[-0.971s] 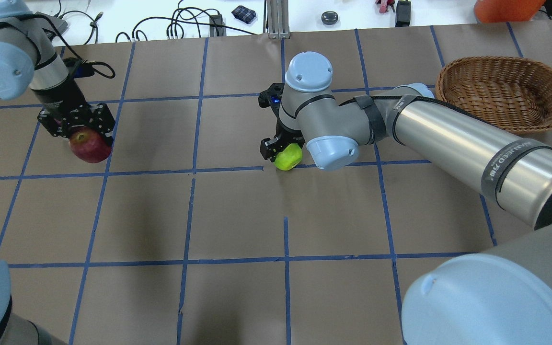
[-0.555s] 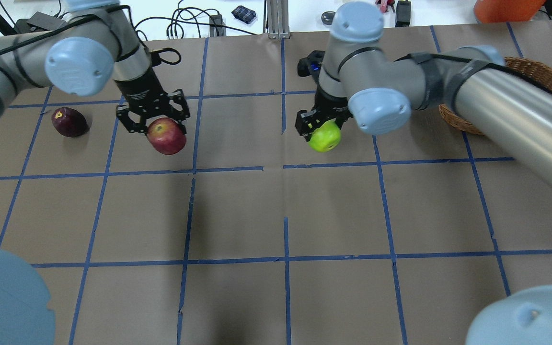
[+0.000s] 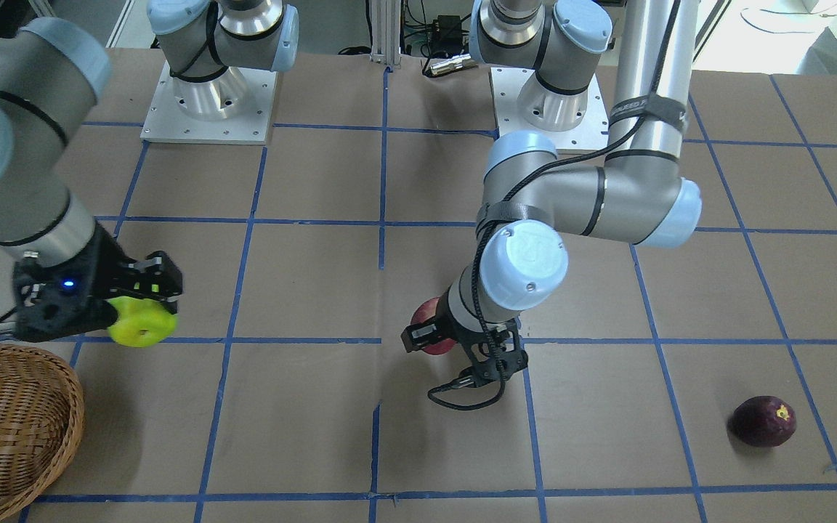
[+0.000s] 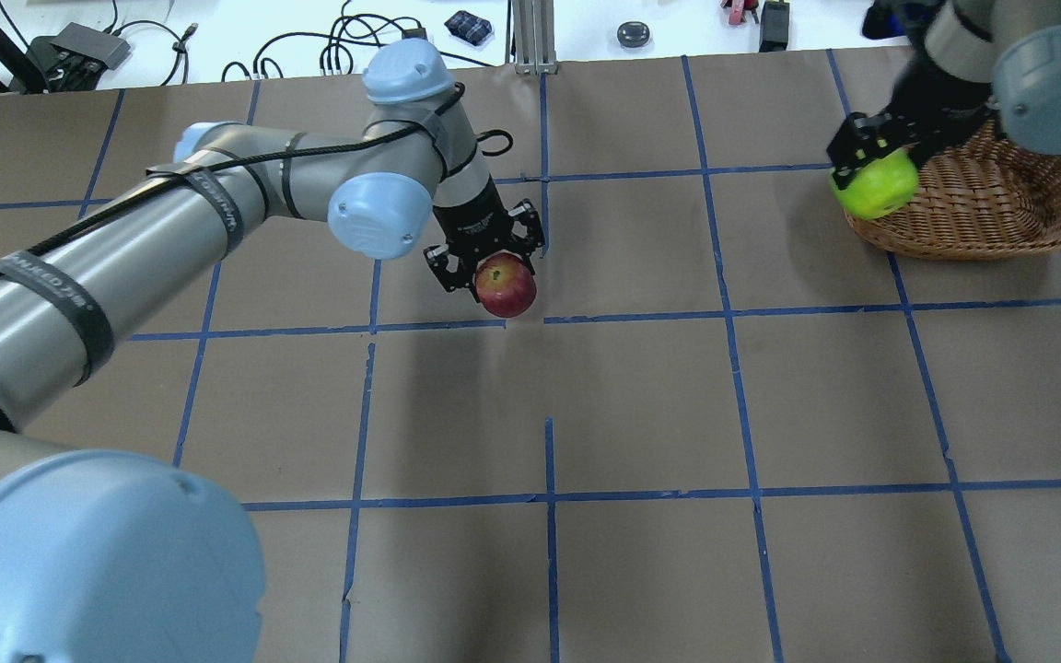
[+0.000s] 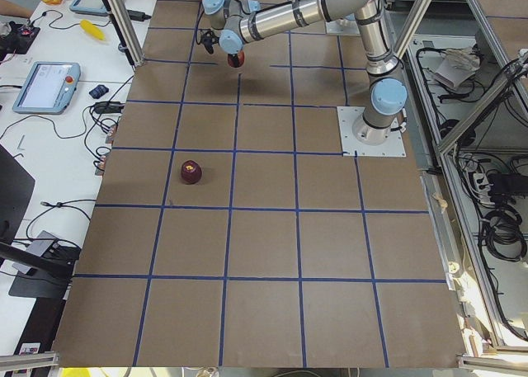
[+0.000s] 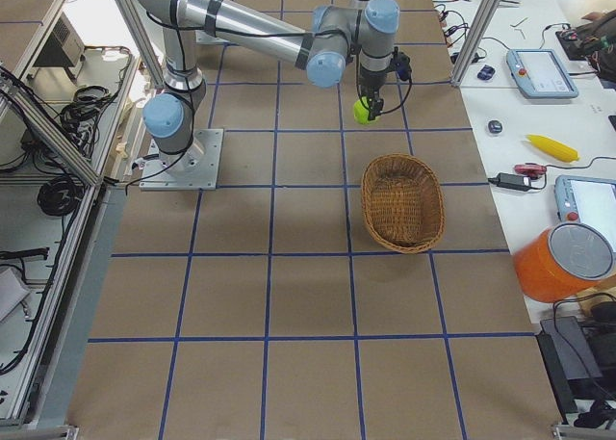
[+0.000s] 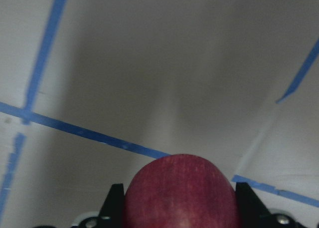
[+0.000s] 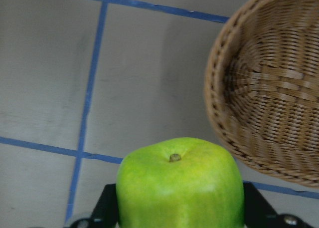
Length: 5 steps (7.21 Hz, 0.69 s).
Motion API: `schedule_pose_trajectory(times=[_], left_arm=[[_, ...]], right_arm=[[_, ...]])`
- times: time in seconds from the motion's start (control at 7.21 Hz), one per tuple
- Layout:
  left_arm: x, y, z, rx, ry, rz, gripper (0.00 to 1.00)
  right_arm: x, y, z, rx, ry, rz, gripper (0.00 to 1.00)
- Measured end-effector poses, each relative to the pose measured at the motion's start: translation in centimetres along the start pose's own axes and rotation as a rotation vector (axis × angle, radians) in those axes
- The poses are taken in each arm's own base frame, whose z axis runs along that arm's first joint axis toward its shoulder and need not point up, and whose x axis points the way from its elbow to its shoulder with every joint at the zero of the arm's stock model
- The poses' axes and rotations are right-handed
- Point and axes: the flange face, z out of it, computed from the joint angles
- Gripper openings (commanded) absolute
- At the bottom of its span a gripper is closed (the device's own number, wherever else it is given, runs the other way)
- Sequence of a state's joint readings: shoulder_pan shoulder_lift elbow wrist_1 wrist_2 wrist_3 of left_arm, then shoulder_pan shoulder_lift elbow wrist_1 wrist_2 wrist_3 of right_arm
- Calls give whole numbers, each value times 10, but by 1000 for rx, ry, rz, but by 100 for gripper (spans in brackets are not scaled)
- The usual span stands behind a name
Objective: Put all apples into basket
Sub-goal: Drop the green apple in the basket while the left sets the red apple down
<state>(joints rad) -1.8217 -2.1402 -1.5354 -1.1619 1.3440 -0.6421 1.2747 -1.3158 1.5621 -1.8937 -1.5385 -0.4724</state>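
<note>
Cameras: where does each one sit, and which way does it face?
Front-facing: across the table, facing the robot; both arms, right gripper holding green apple.
Overhead: behind the robot, looking forward; left gripper holding red apple.
Exterior left: table's left end, along it; left arm, maroon apple.
Exterior right: right end; right arm, basket.
Left wrist: down on red apple between fingers.
Right wrist: down on green apple, basket ahead.
Shared: front-facing and exterior left show the maroon apple.

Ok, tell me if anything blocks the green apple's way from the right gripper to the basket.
Nothing visible does. The right gripper holds the green apple raised just short of the basket rim. In the right wrist view only bare brown table shows between them. The basket looks empty.
</note>
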Motion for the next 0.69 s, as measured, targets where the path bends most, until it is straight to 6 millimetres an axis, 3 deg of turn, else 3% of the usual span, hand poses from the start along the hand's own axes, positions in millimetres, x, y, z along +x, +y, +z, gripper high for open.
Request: schedule_pose_trajectory(times=[0.28,0.42,0.55,0.69], left_arm=[[16,18,23,-16,-20,22,100],[16,19,22,-12,-22,31,100],[9,12,9,14,-28,50,100],[-13,-5,-21,60,-65,86,100]], right_arm=[[99,-17,18,-37,84,23,0],[132,-27,35,-63,106,32,0],[162,-35,55,-77,115,48,0],[192,-40,77,-78,127,59,0]])
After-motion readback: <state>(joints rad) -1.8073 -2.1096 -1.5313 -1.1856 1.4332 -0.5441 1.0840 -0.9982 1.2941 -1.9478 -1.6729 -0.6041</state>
